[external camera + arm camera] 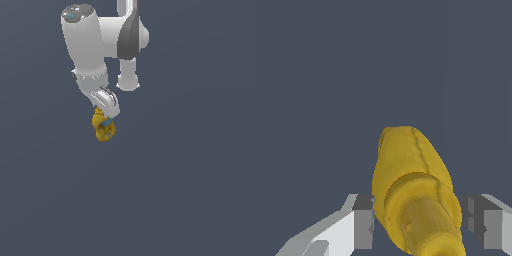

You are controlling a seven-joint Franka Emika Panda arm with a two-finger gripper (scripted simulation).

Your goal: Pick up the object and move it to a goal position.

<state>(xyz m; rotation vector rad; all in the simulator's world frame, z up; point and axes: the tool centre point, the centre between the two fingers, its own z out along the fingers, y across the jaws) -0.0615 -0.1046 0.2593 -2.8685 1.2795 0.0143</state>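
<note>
The object (104, 131) is a small yellow bottle-like item with a bluish label patch near its upper end. It sits directly under the white arm in the exterior view. My gripper (102, 117) comes down over its narrow end. In the wrist view the object (411, 165) nearly fills the gap between the two fingers, and the dark pads (363, 222) stand on either side of it. The gripper (418, 225) is open around the object. I cannot tell whether the object rests on the surface or hangs above it.
A plain dark grey-blue surface (190, 190) spreads around the arm in both views. No other objects, containers or edges show. No goal marker is visible.
</note>
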